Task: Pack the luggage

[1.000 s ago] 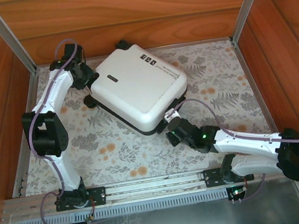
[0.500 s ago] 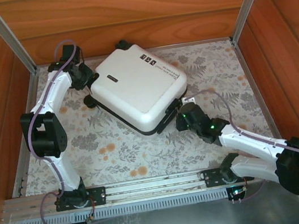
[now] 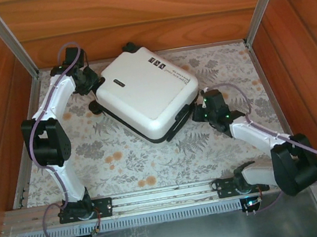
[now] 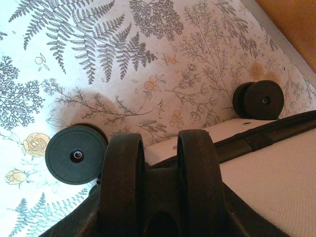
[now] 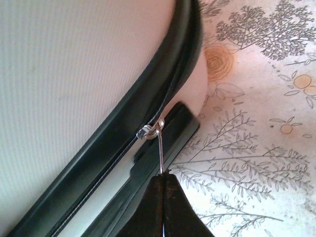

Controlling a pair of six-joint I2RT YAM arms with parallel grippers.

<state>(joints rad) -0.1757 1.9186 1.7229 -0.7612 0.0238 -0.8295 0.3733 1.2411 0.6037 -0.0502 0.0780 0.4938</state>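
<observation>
At the upper left of the overhead view the left gripper (image 3: 90, 82) had not moved. It sat at the wheel end of the suitcase (image 3: 145, 93). In its own camera its fingers (image 4: 121, 177) stood part-way apart, straddling the dark rim between two black wheels (image 4: 76, 154). They looked to be pinching that rim, bracing the case.

The suitcase lay closed and flat, white shell up. It was turned at an angle in the upper middle of the frame on the flower-printed table cover (image 3: 128, 154), and it had not shifted.

The change was on the right. A second earlier the right gripper (image 3: 200, 110) had been at the lower corner of the case, near the middle of the frame. It had since swung up and to the right, round that corner, and now sat against the right-hand edge. In its wrist view the jaws were pressed together on the thin metal zip pull (image 5: 160, 150). The pull ran taut up to the slider (image 5: 146, 131) on the black zip band.

This reads as the zip being drawn round the case. With the lid already down, packing seemed to be in its closing stage, and the run of zip along the right edge was probably the remaining work. How much of the zip was already fastened could not be told.
</observation>
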